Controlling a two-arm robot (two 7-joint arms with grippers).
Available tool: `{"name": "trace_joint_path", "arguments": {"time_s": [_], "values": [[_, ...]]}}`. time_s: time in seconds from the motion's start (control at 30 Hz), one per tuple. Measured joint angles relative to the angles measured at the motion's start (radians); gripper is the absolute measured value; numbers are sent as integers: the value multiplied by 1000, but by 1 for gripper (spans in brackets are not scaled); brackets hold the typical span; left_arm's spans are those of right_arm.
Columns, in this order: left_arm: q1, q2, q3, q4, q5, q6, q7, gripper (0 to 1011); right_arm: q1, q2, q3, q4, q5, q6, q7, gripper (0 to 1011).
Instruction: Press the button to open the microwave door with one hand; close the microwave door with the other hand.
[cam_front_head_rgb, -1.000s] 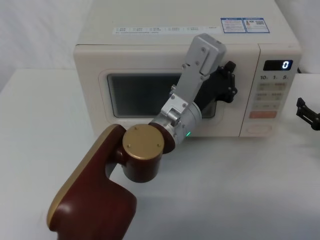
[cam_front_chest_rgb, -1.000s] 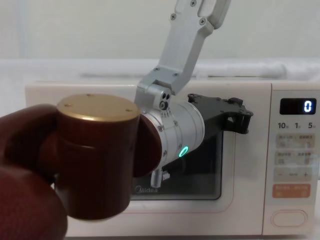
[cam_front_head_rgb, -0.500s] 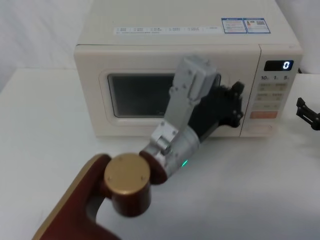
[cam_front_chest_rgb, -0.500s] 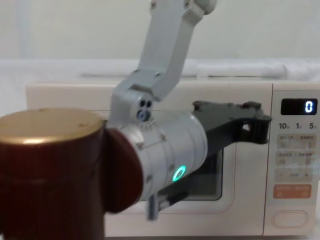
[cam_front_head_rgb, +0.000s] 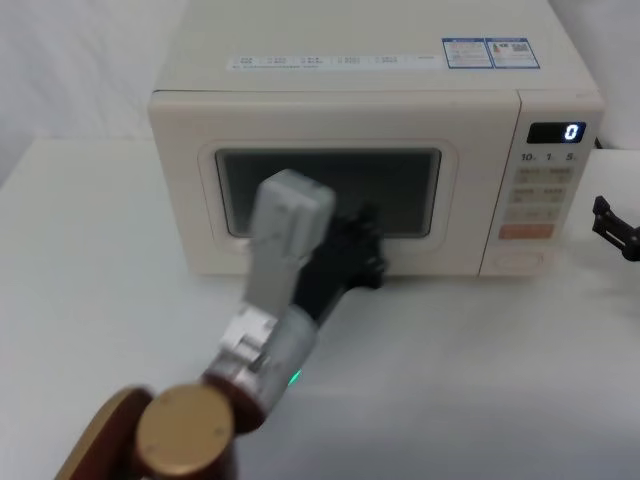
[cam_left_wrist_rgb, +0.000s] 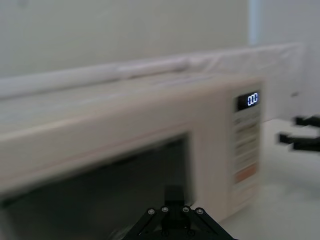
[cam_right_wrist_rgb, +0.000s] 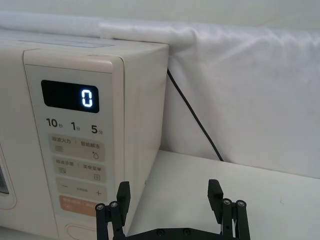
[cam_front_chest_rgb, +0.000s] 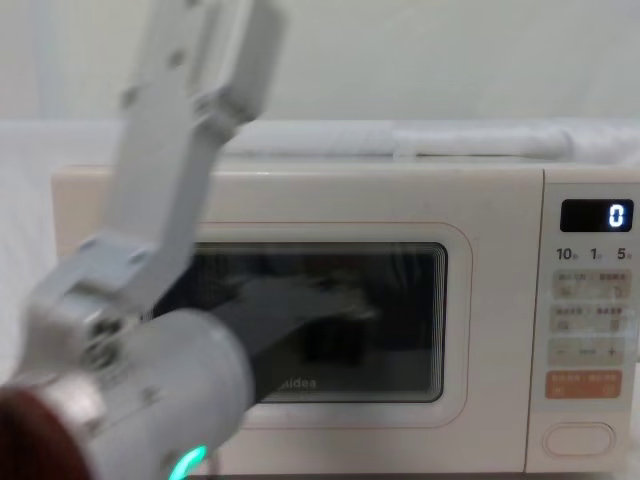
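At centre frame we see the microwave door flush and closed, the button at lower right of the panel, our left hand low before the door, grip unreadable, and our right hand spread apart beside the panel.

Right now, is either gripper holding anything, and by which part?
Nothing is held. The right gripper hangs open beside the microwave's control panel. The left gripper is in front of the shut door, gripping nothing.
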Motion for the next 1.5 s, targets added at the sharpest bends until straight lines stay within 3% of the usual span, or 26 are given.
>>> {"name": "trace_joint_path", "arguments": {"time_s": [0.2, 0.43, 0.83, 1.07, 1.5], "values": [[88, 11, -87, -34, 3, -20, 46, 0, 0, 0, 0, 0, 0, 0, 0, 1002], [185, 24, -217, -65, -7, -49, 88, 0, 0, 0, 0, 0, 0, 0, 0, 1002], [230, 9, -382, -8, -58, -106, 102, 0, 0, 0, 0, 0, 0, 0, 0, 1002], [211, -1, -436, 49, -105, -122, 64, 0, 0, 0, 0, 0, 0, 0, 0, 1002], [176, 3, -460, 122, -141, -111, 26, 0, 0, 0, 0, 0, 0, 0, 0, 1002]]}}
